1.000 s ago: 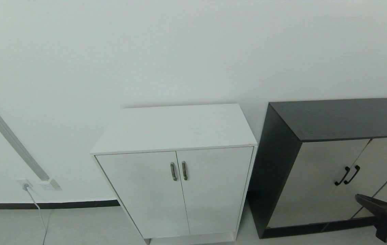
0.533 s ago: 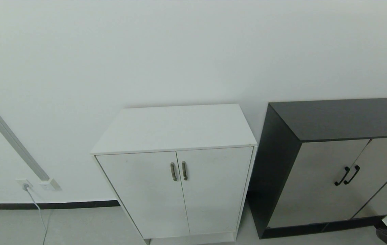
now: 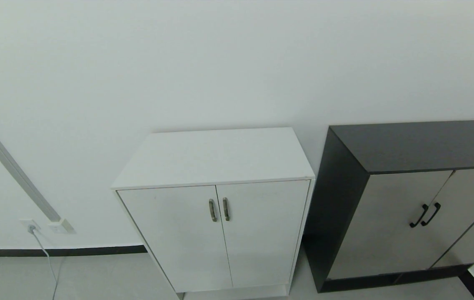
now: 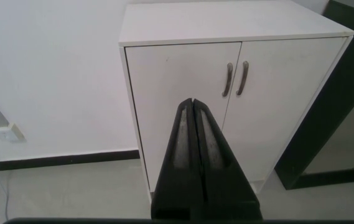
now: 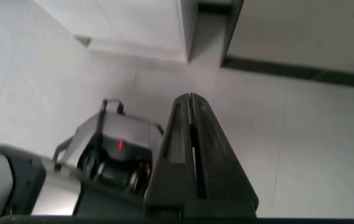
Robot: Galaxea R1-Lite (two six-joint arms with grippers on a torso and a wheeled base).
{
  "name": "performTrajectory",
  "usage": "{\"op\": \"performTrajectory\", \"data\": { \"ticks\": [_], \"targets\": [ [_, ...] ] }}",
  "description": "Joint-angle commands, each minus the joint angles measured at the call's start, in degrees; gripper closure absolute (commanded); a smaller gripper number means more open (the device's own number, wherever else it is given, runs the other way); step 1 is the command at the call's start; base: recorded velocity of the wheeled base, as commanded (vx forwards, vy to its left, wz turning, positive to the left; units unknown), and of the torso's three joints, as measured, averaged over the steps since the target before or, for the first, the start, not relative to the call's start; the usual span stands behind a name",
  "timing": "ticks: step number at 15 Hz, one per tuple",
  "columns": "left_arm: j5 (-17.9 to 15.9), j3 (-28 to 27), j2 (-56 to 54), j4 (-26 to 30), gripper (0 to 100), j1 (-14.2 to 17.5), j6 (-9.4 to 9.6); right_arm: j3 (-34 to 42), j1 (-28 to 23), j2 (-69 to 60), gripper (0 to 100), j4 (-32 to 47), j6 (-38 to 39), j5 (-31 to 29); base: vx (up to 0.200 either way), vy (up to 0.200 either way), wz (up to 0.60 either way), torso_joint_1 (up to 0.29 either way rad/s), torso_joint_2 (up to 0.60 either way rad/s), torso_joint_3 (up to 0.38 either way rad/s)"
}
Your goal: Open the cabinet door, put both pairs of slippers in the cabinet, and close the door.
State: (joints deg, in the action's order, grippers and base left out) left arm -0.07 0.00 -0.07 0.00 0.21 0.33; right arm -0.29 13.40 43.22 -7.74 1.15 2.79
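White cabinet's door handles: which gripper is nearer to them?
Left, most likely. The left gripper, shut, points at the cabinet, below its handles. The right gripper, shut, points down at the floor, short of the cabinet's foot.

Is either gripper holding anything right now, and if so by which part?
Nothing is held. The left gripper and the right gripper are both shut with nothing between them.

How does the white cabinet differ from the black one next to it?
The white cabinet has white doors and dull metal handles; the black cabinet has grey doors and black handles. The white cabinet has two doors; the black cabinet shows at least three and runs past the view's edge. Both stand against the wall, doors shut.
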Motion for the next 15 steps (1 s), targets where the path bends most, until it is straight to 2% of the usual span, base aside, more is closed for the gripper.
{"op": "performTrajectory", "data": {
  "ticks": [1, 3, 15],
  "targets": [
    [0.1, 0.0, 0.1, 0.0, 100, 0.0, 0.02, 0.3, 0.0, 0.0, 100, 2.1, 0.3, 0.0, 0.000, 0.000, 0.00, 0.000, 0.00, 0.000],
    [0.0, 0.0, 0.1, 0.0, 100, 0.0, 0.02, 0.3, 0.0, -2.5, 100, 5.6, 0.6, 0.1, 0.000, 0.000, 0.00, 0.000, 0.00, 0.000],
    [0.1, 0.0, 0.1, 0.0, 100, 0.0, -0.07, 0.3, -0.4, -1.6, 100, 5.7, 3.9, -0.7, 0.000, 0.000, 0.00, 0.000, 0.00, 0.000]
  ]
}}
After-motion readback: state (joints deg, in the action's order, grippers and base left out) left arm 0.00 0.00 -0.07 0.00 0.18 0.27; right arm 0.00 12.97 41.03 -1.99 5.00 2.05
